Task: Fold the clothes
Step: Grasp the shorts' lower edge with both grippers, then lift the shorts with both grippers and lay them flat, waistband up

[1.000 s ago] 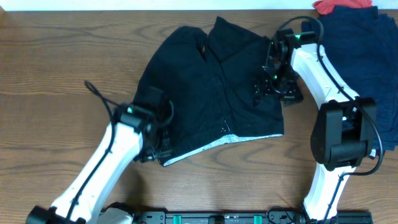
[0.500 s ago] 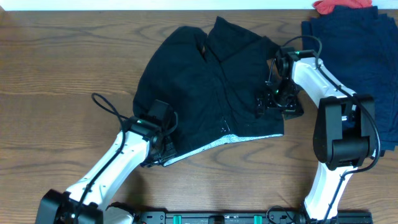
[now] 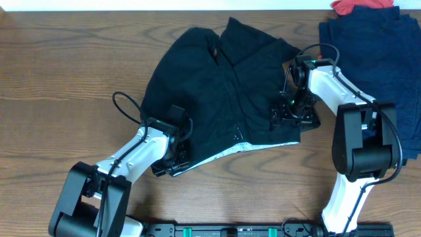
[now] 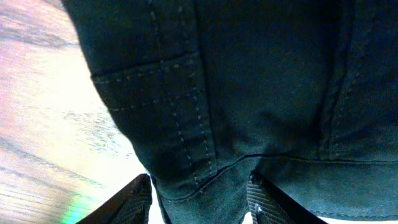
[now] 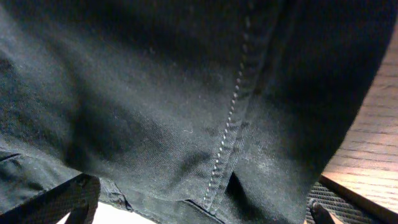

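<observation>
- Though spread flat at the middle of the surface, found unfolded: black shorts, legs toward the far side, light waistband along the near edge.
- Judged early in the task: no crease or doubled layer seen, all folding left to do.
- Left gripper at the near-left waistband corner. Fingers part-way apart with the hem between them; cannot tell whether pinching or merely straddling.
- Right gripper at the right edge of the shorts, just far of the waistband corner. Fingers wide apart, cloth beneath and between, nothing clamped.
- Navy garments and red-orange garment at far right, separate from the shorts.
- Against the earlier frame: left arm drawn in, elbow now folded close to the base, gripper shifted nearer and slightly right along the waistband. Right gripper moved nearer down the right edge. Lie of the shorts practically unchanged.
</observation>
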Robot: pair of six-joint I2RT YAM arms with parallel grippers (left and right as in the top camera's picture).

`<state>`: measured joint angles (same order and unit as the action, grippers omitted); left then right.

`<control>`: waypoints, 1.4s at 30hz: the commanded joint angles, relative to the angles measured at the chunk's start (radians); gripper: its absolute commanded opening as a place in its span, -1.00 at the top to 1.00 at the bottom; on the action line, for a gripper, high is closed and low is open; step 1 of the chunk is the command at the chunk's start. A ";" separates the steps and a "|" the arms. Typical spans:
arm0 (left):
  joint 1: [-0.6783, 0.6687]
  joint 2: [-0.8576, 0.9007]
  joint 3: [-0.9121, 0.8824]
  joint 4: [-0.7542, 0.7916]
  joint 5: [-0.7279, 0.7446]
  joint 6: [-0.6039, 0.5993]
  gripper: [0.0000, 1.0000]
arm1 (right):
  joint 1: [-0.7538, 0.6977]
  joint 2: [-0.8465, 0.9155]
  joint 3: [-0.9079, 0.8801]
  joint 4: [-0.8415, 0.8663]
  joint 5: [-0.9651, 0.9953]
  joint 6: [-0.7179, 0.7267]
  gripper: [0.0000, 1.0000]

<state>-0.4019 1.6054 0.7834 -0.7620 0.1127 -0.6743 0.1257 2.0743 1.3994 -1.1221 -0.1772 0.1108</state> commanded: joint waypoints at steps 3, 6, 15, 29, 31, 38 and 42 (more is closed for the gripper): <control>-0.003 0.067 -0.028 0.035 -0.029 0.027 -0.04 | 0.013 0.007 -0.077 0.060 -0.016 -0.014 -0.55; -0.003 0.067 -0.028 0.038 -0.032 0.027 0.17 | 0.033 0.007 -0.102 0.065 -0.034 -0.014 0.01; 0.000 0.060 -0.008 0.027 -0.049 0.054 0.88 | 0.072 0.006 -0.114 0.085 -0.045 -0.011 0.98; 0.204 -0.348 0.452 -0.216 -0.310 0.157 0.88 | -0.060 -0.336 0.188 0.037 -0.093 -0.103 0.98; 0.248 -0.396 0.527 -0.199 -0.312 0.188 0.88 | -0.085 -0.384 0.263 0.033 -0.093 -0.118 0.98; 0.296 -0.517 0.797 -0.125 -0.313 0.278 0.88 | -0.138 -0.491 0.553 -0.006 -0.092 -0.144 0.98; 0.296 -0.571 0.906 -0.122 -0.312 0.303 0.88 | -0.142 -0.528 0.669 -0.056 -0.072 -0.158 0.98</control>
<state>-0.1493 1.0889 1.6115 -0.8833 -0.0292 -0.4168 0.0505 1.5631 2.0048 -1.1591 -0.4522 -0.0090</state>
